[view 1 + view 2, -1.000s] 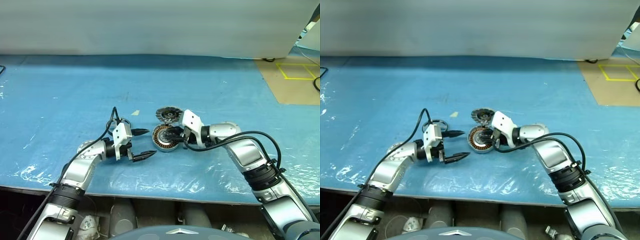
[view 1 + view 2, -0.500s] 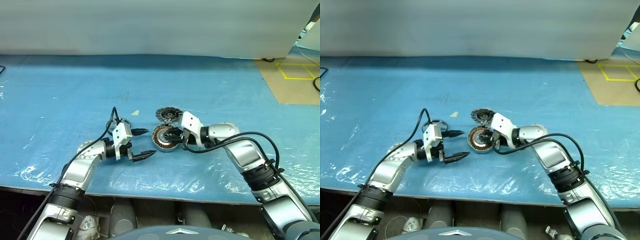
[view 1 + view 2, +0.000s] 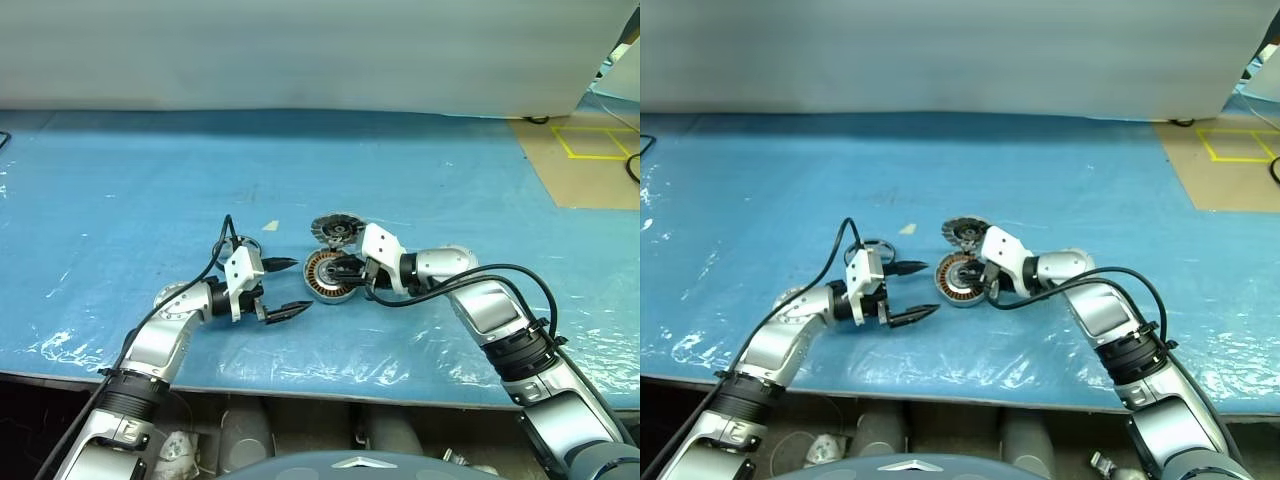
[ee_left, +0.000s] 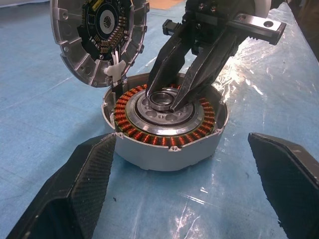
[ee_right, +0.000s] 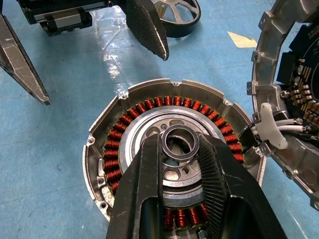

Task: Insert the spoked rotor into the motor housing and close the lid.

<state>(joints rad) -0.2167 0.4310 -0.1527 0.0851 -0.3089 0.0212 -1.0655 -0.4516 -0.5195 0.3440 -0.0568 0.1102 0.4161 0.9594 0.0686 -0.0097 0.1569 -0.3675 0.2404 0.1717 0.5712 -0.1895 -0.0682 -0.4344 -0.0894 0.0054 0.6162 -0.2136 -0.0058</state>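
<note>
The motor housing (image 3: 326, 277), a silver cup with copper windings, lies on the blue table cover. My right gripper (image 5: 179, 144) reaches into it from the right and is shut on the raised ring of its central hub (image 4: 162, 101). The lid (image 3: 337, 230) stands tilted on edge against the housing's far side, its dark inner board showing, joined to the housing by a white plug and wires (image 5: 271, 130). My left gripper (image 3: 303, 284) is open, level with the housing and just left of it, fingers apart from it. The spoked rotor (image 5: 175, 12) lies flat behind the left hand (image 3: 872, 247).
A small yellow scrap (image 3: 271, 225) lies on the cover left of the lid. The table's front edge (image 3: 300, 385) runs close below both arms. Tan floor with yellow tape (image 3: 592, 145) shows at the far right. Open blue cover stretches left and beyond the parts.
</note>
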